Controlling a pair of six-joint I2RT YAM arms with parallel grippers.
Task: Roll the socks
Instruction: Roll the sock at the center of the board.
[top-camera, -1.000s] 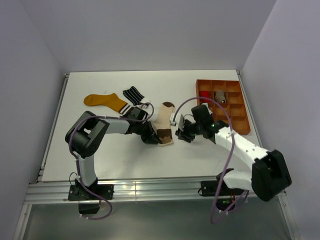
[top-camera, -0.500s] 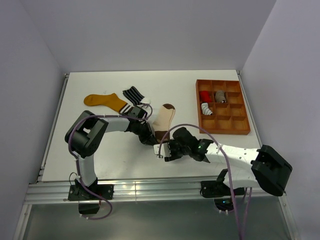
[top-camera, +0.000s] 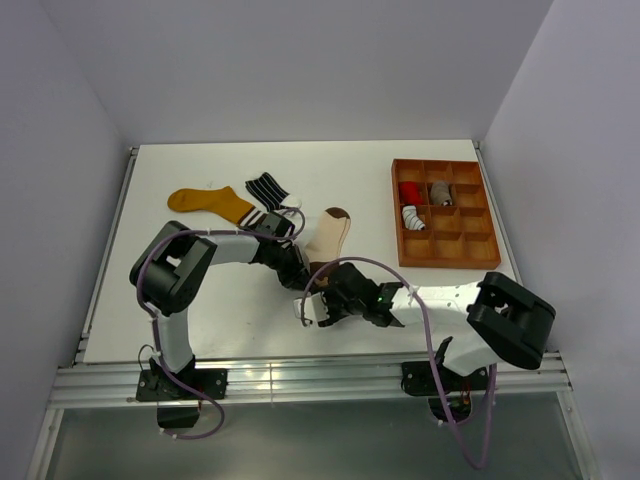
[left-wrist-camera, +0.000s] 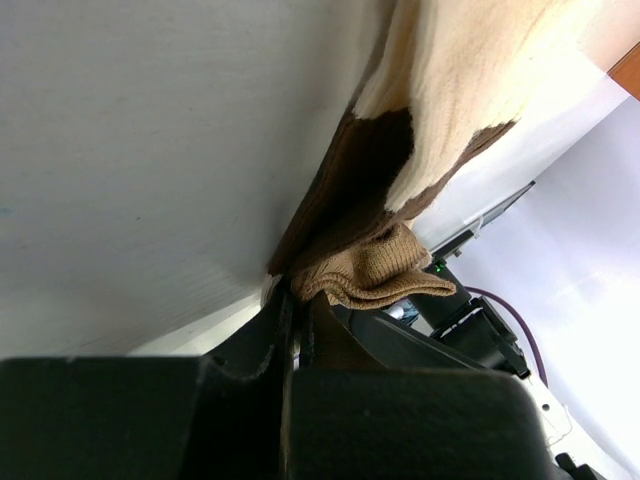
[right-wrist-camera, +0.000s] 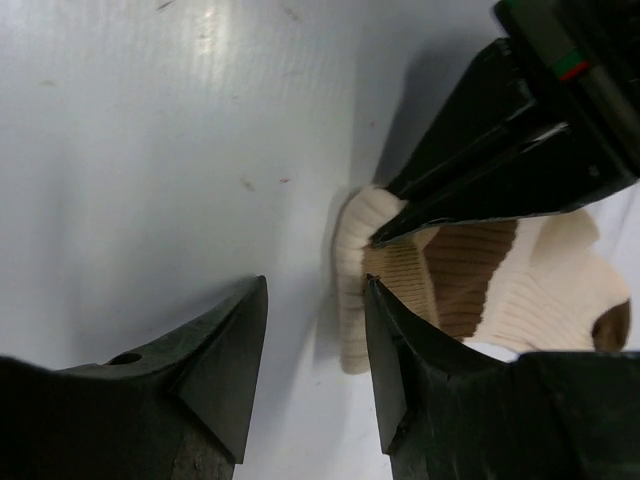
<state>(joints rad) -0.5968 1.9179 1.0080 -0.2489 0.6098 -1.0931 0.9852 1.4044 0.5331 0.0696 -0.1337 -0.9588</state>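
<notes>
Already, three rolls (top-camera: 408, 192) are stowed in the tray (top-camera: 450, 264). The cream sock (top-camera: 328, 232) is clamped by the left gripper (left-wrist-camera: 295, 300), with the right gripper (right-wrist-camera: 315, 300) parted. The yellow sock (top-camera: 210, 203) lies unrolled.

Robot lab test cell, not a home or shop: white table (top-camera: 200, 310) boxed in by plain pale walls (top-camera: 300, 70), with an aluminium rail frame (top-camera: 300, 378) along the near edge. Left arm (top-camera: 170, 275) and right arm (top-camera: 505, 320) are bolted there, purple cables (top-camera: 441, 345) looping loose. The only props are socks (top-camera: 205, 202) and an orange compartment tray (top-camera: 445, 258), laid out as a staged setup.
</notes>
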